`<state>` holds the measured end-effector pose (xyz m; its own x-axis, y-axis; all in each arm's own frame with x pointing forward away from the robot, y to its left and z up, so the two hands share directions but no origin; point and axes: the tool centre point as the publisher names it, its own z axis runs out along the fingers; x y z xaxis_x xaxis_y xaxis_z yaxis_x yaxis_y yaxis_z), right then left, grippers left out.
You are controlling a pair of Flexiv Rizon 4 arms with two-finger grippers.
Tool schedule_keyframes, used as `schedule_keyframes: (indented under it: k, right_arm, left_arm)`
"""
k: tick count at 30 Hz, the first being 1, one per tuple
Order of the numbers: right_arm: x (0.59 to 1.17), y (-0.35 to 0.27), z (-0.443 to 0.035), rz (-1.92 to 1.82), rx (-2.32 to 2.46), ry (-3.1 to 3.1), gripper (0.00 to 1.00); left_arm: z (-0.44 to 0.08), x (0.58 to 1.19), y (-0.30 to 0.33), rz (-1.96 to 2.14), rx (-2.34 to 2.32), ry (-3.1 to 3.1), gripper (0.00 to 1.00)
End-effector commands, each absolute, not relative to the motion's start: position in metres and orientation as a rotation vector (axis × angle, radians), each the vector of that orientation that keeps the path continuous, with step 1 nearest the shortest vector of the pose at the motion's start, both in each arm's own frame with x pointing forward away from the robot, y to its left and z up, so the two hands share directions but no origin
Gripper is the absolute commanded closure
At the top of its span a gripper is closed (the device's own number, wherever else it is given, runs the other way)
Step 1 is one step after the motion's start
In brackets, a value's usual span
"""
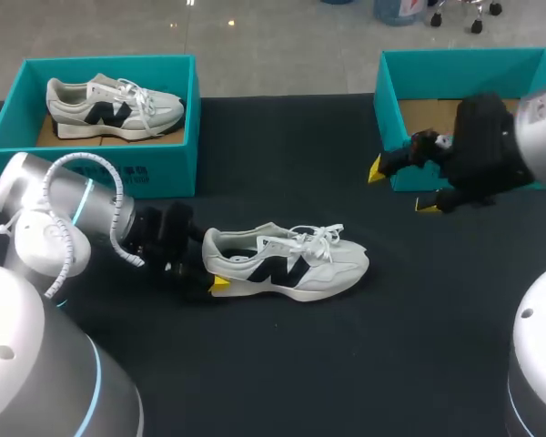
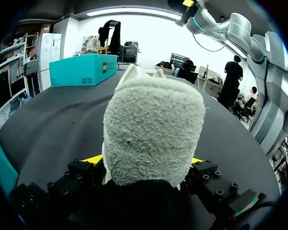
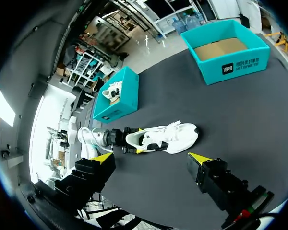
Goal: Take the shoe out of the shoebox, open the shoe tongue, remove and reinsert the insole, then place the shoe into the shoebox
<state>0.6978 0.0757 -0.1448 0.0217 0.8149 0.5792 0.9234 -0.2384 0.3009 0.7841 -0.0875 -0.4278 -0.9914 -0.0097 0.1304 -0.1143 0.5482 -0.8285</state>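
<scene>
A white sneaker with a dark side logo point(image 1: 291, 264) lies on its sole in the middle of the black table, toe toward my right. My left gripper point(image 1: 217, 280) is at its heel. In the left wrist view the fuzzy grey heel point(image 2: 153, 124) fills the space between the two yellow tips, which press on it from both sides. My right gripper point(image 1: 401, 188) hangs open and empty above the table, in front of the empty teal shoebox point(image 1: 387, 91). From the right wrist view the sneaker point(image 3: 168, 139) lies well ahead of that gripper point(image 3: 151, 158).
A second teal shoebox point(image 1: 155, 168) at the back left holds another white sneaker point(image 1: 114, 105). The empty box point(image 3: 235, 67) stands at the back right. Black tabletop point(image 1: 419, 309) lies bare in front of the shoe.
</scene>
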Motion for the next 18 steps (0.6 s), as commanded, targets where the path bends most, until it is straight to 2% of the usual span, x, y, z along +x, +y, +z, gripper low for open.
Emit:
schedule_keyframes:
  k: [1, 3, 18]
  right_arm:
    - [0.6953, 0.0963, -0.1453, -0.853, -2.280, -1.917, 0.00]
    - [0.6939, 0.0991, -0.1478, -0.741, -2.317, -1.929, 0.00]
    - [0.6969, 0.1058, -0.1509, -0.688, -2.350, -1.950, 0.00]
  left_arm:
    - [-0.4301, 0.7858, -0.0866, 1.434, 0.109, -2.667, 1.00]
    - [-0.4301, 0.7858, -0.0866, 1.434, 0.109, -2.667, 1.00]
    - [-0.4301, 0.7858, -0.0866, 1.434, 0.109, -2.667, 1.00]
